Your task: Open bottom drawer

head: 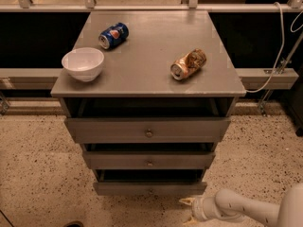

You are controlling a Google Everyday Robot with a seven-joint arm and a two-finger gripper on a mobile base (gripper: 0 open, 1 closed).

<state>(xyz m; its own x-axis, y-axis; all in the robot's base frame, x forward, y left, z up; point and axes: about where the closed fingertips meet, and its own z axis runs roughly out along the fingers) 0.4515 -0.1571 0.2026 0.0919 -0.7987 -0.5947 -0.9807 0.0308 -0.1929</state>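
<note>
Speckled floor (38, 164), grey cabinet (151, 60), tool (188, 210) low by the bottom drawer (150, 188), near its right end, fingers seemingly spread apart

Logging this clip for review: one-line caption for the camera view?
Arm's tool, fingers apart, low near the floor just below the right end of the bottom drawer front.

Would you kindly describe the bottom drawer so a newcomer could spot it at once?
Find the grey cabinet. Of its three stacked drawers, the bottom drawer is lowest, nearest the floor, with the gripper near its right end. Its front is the narrowest.
</note>
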